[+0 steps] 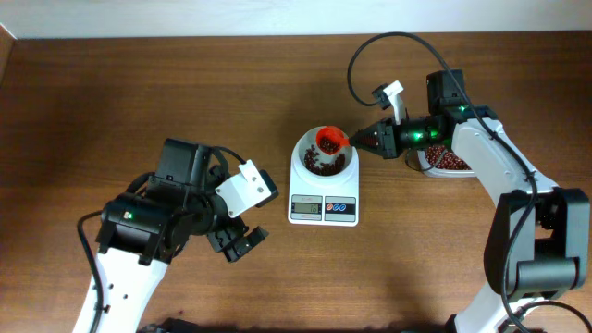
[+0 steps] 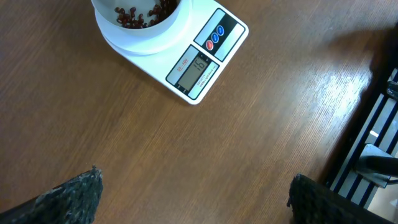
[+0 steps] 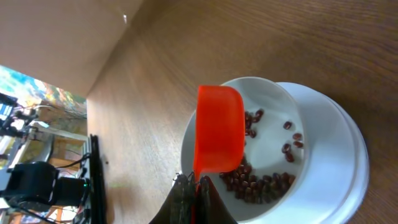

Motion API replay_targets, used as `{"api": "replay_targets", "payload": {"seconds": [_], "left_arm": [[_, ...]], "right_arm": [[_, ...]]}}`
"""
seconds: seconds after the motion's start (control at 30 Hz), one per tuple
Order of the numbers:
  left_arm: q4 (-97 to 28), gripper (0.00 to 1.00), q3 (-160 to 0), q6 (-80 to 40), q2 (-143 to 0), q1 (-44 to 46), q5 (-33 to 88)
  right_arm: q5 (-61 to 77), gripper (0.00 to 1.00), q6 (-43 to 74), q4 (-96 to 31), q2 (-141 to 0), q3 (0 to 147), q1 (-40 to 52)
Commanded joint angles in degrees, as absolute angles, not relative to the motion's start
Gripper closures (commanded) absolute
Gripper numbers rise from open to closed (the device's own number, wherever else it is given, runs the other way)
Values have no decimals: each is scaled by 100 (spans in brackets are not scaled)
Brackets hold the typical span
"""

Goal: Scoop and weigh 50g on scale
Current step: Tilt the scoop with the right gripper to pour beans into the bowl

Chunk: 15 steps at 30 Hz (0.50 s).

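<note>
Beans (image 3: 255,180): small, dark red-brown, thin loose layer in round white bowl (image 3: 277,96) atop scale (image 1: 323,209), table centre. R gripper (image 1: 356,141) pinches orange scoop (image 1: 330,140) over bowl rim. L gripper (image 1: 239,242) spread wide, well apart to scale's left; bean tub (image 1: 449,162) under R arm

scoop (image 1: 330,140): orange-red | tub (image 1: 462,172): white | table (image 1: 185,92): brown wood

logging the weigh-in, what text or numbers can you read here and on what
"16" on the grey display of the scale, left wrist view; tilted, so not certain.
Beside it, small red print: too small to read.
Marks on the coloured buttons: too small to read.
No other text visible.
</note>
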<state>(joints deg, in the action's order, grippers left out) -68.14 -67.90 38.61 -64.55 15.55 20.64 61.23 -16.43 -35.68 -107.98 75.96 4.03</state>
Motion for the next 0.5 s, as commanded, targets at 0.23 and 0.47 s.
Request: {"api": "replay_targets", "payload": {"seconds": [0.23, 0.47], "left_arm": [[-6820, 1, -6748, 3887, -6416, 1522, 2165], [-6823, 1, -6748, 3887, -6416, 1522, 2165]], "right_arm": [[5867, 96, -1455, -3594, -10838, 7607, 486], [5889, 96, -1448, -3518, -10838, 7607, 486]]}}
